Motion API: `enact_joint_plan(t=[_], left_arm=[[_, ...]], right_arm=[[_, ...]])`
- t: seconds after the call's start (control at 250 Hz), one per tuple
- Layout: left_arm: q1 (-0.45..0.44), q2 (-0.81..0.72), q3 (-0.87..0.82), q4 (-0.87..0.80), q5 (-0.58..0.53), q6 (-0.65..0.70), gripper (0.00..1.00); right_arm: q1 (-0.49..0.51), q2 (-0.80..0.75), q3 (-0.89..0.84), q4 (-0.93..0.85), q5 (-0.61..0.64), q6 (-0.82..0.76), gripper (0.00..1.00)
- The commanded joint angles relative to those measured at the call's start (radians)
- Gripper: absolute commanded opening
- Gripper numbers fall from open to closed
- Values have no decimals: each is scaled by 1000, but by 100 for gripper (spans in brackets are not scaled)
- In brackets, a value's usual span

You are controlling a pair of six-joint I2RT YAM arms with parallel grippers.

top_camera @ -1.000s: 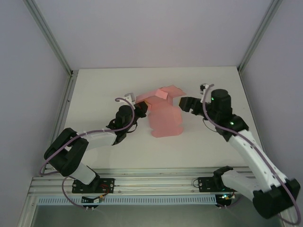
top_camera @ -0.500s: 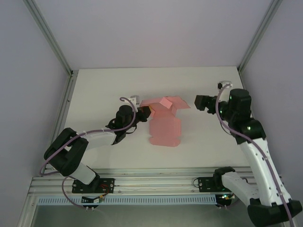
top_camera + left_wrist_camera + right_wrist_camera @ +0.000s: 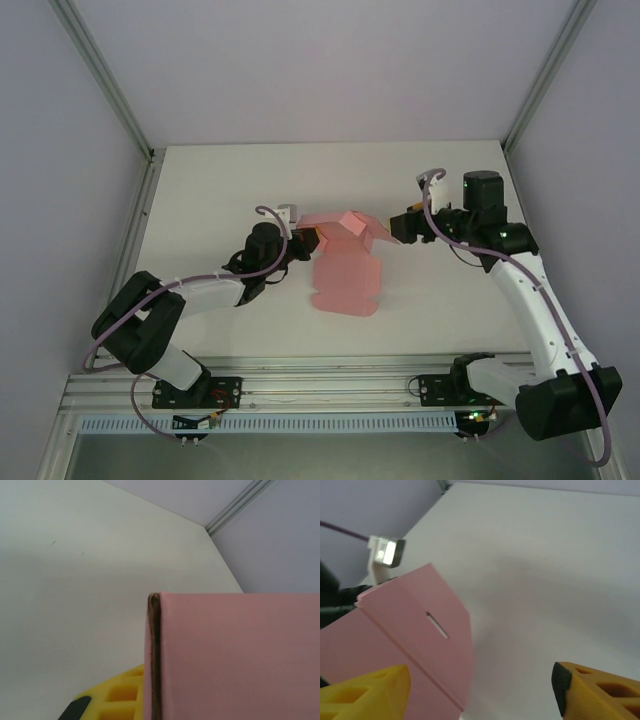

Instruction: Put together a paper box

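- paper box (image 3: 345, 278): pink, mid table (image 3: 200, 190). Near panel lies flat on the surface, far end is folded up into raised flaps.
- my left pincer (image 3: 307, 240): clenched on the box's far-left edge, arm low, coming in from near left. Wrist cam: pink panel stands right beside my yellow finger (image 3: 117, 696), seen edge-on.
- my right pincer (image 3: 401, 228): released, jaws wide, nothing gripped. Sits just right of the raised far-right flap, pointing left at it. Wrist cam: the flap has a slot (image 3: 437, 626), and its corner reaches in by my left fingertip.
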Motion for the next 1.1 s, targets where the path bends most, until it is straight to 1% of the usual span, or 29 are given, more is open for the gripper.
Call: enact_joint_plan(t=[0.0, 0.184, 0.252, 0.351, 0.499, 0.619, 0.759, 0.895, 0.982, 1.094], left_arm=[[6, -22, 21, -1, 14, 6, 0], [8, -12, 31, 6, 30, 0, 0], [7, -8, 37, 2, 26, -1, 0], [6, -3, 54, -37, 10, -1, 0], [6, -1, 60, -54, -1, -4, 0], [5, 1, 68, -80, -11, -4, 0], [6, 4, 79, -101, -5, -4, 0], [5, -3, 91, -137, -27, -8, 0], [6, -12, 90, -158, -43, -6, 0], [5, -20, 91, -186, -64, -6, 0]], right_arm=[[2, 14, 0, -20, -138, -71, 71], [36, 56, 1, -24, -162, -81, 63], [58, 75, 6, -20, -158, -88, 62], [85, 103, 19, -19, -148, -92, 55], [126, 119, 17, 2, -57, -87, 52], [183, 113, 4, 41, 19, -94, 51], [268, 110, -15, 114, 189, -77, 50], [327, 121, -17, 140, 293, -64, 51], [366, 133, -15, 141, 356, -65, 50], [401, 148, -7, 134, 403, -56, 50]])
